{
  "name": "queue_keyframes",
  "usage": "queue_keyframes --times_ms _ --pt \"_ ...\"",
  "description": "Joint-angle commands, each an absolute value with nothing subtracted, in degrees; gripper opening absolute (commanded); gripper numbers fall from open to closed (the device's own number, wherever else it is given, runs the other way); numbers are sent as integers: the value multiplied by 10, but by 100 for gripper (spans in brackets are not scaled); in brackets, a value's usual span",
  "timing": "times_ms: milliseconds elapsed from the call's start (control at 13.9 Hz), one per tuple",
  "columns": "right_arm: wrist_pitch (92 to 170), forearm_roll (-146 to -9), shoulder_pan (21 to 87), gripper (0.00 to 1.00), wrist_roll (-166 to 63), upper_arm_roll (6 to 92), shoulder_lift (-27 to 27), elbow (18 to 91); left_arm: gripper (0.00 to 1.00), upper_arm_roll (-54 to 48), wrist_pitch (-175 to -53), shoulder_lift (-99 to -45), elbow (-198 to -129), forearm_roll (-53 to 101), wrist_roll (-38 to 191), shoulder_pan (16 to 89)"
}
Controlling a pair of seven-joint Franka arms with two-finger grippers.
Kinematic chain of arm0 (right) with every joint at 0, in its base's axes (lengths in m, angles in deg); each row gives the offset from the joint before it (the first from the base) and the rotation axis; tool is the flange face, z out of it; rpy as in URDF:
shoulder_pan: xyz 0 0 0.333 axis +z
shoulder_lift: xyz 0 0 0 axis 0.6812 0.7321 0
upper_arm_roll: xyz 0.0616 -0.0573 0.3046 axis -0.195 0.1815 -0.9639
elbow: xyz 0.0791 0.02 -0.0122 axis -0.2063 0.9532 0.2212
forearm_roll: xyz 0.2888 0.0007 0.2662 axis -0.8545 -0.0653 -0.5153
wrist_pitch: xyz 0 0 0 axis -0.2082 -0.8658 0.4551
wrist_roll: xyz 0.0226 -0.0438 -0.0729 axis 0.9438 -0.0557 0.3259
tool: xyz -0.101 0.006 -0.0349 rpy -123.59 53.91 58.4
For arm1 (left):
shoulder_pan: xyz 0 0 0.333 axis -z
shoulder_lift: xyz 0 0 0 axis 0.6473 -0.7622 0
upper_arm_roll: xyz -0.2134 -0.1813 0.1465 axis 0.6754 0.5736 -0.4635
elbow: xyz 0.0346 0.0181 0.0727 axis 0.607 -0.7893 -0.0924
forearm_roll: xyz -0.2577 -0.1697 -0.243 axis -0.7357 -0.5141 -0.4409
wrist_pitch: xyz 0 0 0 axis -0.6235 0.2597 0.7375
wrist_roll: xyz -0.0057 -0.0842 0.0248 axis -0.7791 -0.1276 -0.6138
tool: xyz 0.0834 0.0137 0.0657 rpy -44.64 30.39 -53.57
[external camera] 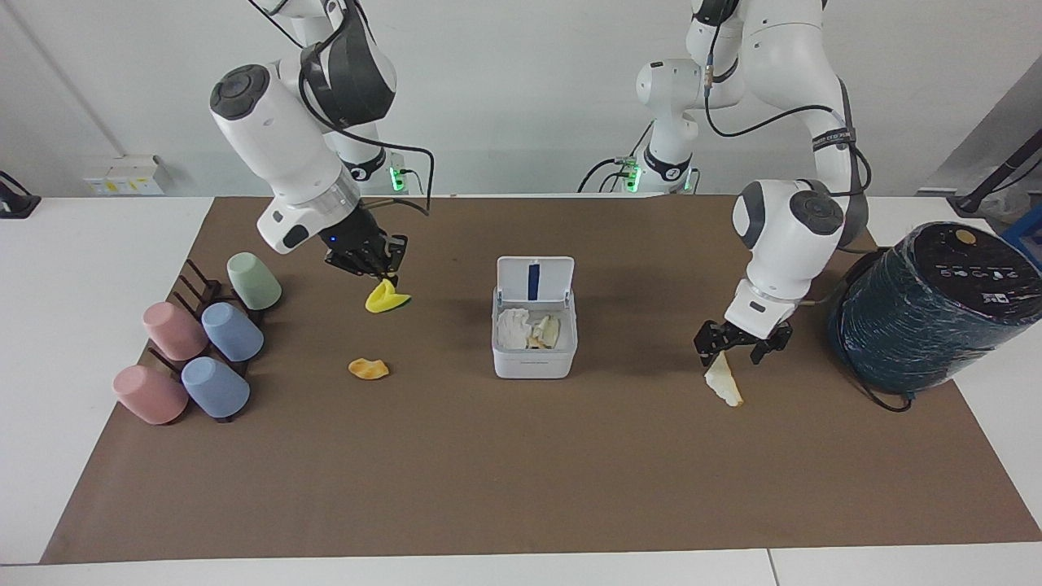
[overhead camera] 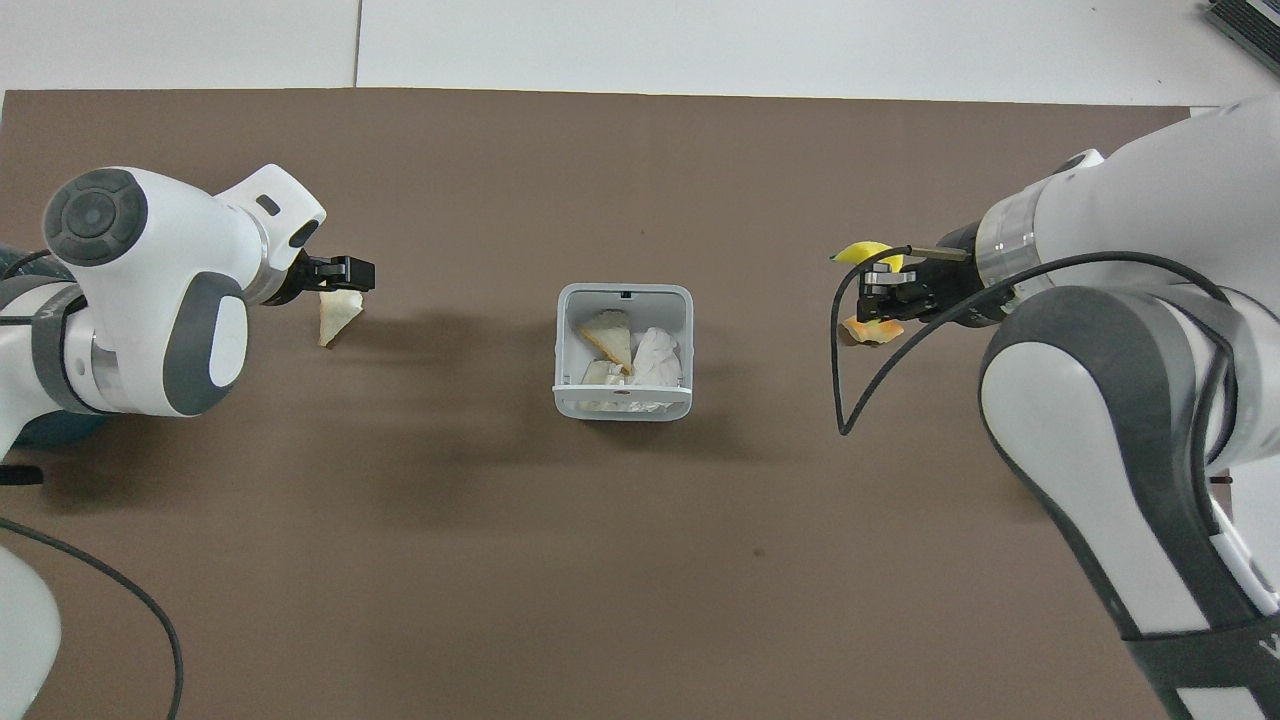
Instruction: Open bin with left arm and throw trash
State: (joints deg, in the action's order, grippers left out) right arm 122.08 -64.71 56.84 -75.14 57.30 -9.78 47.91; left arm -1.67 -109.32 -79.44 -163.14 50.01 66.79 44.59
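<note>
Facing view: right claw (external camera: 383,273), raised over the tabletop (external camera: 521,488), pinches the yellow scrap (external camera: 386,299); left claw (external camera: 739,346) hovers above the cream wedge (external camera: 723,382), fingers apart. Overhead view: the open bin (overhead camera: 623,350) sits between both claws, the orange scrap (overhead camera: 868,330) under the right claw.

Five pastel cups (external camera: 203,350) on a dark rack (external camera: 195,286), a dark teal cylinder (external camera: 928,305), brown mat (external camera: 521,472).

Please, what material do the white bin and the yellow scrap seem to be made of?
The bin looks like smooth, hard white plastic: even matt walls, rounded corners, a thin lid standing open. The yellow scrap, hanging from the right gripper, seems soft and bendable, perhaps fruit peel or foam; its curled shape suggests this, but I cannot be certain.
</note>
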Motion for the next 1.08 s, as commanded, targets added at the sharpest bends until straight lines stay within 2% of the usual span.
queue_keyframes --times_ms 0,216,649,793,865,938,1010 --pt "1265 -696 607 0 -810 556 -61 457 100 -13 -1134 -800 -1663 508 660 439" --pt "1325 -727 658 0 -866 556 -21 454 100 -13 -1179 -805 -1686 508 660 439" --pt "1373 -781 704 0 -898 553 33 457 100 -14 -1217 -828 -1700 508 649 439" --pt "1374 -781 705 0 -897 553 41 461 88 -14 -1229 -827 -1712 508 649 438" --pt "1374 -781 705 0 -896 553 43 463 79 -14 -1229 -828 -1713 508 649 434" --pt "1374 -780 705 0 -894 553 46 465 67 -14 -1230 -828 -1716 508 649 434" --pt "1374 -780 705 0 -892 553 49 470 43 -14 -1229 -828 -1716 508 648 433"
